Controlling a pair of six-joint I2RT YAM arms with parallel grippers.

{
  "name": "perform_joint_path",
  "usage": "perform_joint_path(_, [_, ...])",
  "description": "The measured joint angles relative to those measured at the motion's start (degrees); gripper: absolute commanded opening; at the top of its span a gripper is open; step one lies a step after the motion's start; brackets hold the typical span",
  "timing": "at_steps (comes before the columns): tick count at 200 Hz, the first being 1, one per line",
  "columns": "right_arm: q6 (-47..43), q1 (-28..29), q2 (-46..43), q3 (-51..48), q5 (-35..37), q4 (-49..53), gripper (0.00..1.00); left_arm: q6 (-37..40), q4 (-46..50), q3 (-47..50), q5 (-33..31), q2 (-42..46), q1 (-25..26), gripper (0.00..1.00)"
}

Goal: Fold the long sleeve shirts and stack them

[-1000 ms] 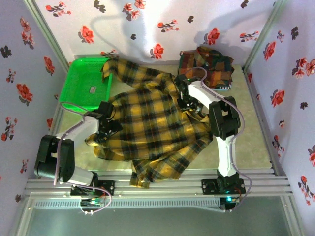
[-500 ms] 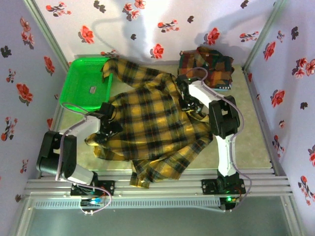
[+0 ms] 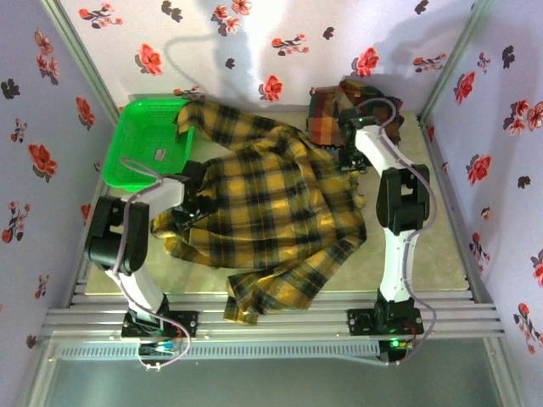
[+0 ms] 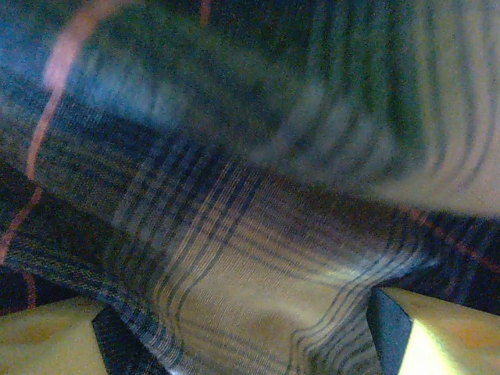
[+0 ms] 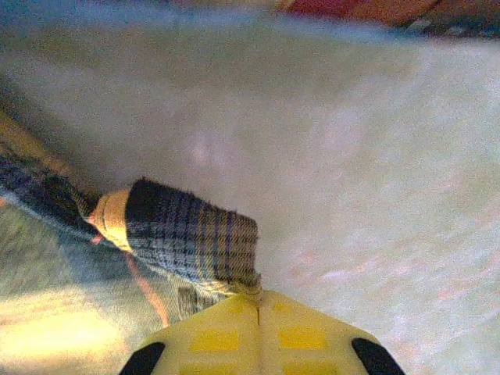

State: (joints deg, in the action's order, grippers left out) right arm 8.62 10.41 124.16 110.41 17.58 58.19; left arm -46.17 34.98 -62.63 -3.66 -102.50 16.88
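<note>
The mustard-yellow and black check long sleeve shirt (image 3: pixel 271 212) lies spread open across the middle of the table. At its upper right edge my right gripper (image 3: pixel 348 158) is shut, and in the right wrist view the right gripper (image 5: pixel 258 298) pinches a corner of plaid cloth (image 5: pixel 195 230) just above the bare tabletop. On the shirt's left side my left gripper (image 3: pixel 188 208) is pressed into the fabric. Its fingers (image 4: pixel 441 332) stand wide apart with the yellow plaid (image 4: pixel 250 281) bulging between them. A folded red, orange and dark green check shirt (image 3: pixel 361 106) sits at the back right.
A green plastic basket (image 3: pixel 140 148) stands at the back left, with one sleeve (image 3: pixel 199 119) draped over its right rim. Floral walls close in on three sides. Bare tabletop (image 3: pixel 441 220) shows to the right of the shirt.
My right gripper has shut on the shirt's edge and moved back and to the right, drawing the cloth with it. The left arm has swung closer in and its gripper has shifted slightly.
</note>
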Motion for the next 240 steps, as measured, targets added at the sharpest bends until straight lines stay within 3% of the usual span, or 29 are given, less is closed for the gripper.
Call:
perform_joint_path(43, [-3.1,-3.4,6.3,11.4,5.2,0.7,0.01,3.5,2.1,-11.5,-0.8,-8.6,-0.2,0.79])
perform_joint_path(65, [-3.1,-4.9,9.4,13.5,6.0,1.3,0.16,4.9,2.2,-15.7,-0.6,-11.1,-0.3,0.80])
perform_joint_path(82, [-2.6,-6.1,10.2,14.3,6.6,2.2,0.39,5.0,2.2,-16.7,-0.1,-11.0,-0.3,0.82])
perform_joint_path(91, [-1.9,-6.7,10.0,14.4,6.5,2.6,0.49,5.2,2.1,-16.8,0.4,-10.6,-0.3,0.87])
perform_joint_path(123, [0.8,-7.8,1.3,7.8,1.3,2.8,0.66,5.1,3.6,-16.7,2.1,-4.1,0.2,0.90])
perform_joint_path(163, [7.4,-6.2,-28.1,-18.7,-13.4,1.5,0.61,3.4,6.4,-11.0,2.9,15.9,2.6,0.91])
perform_joint_path(185, [12.1,-3.4,-40.1,-35.1,-21.6,-0.8,0.55,3.1,9.8,-7.3,3.1,20.8,3.0,0.90])
perform_joint_path(216, [18.8,0.6,-41.7,-54.6,-27.1,-6.7,0.48,3.1,13.8,-4.0,1.9,15.2,3.1,0.87])
perform_joint_path(240, [22.1,-0.7,-38.9,-59.1,-25.2,-10.5,0.47,3.0,16.3,-3.0,-0.5,11.3,4.0,0.86])
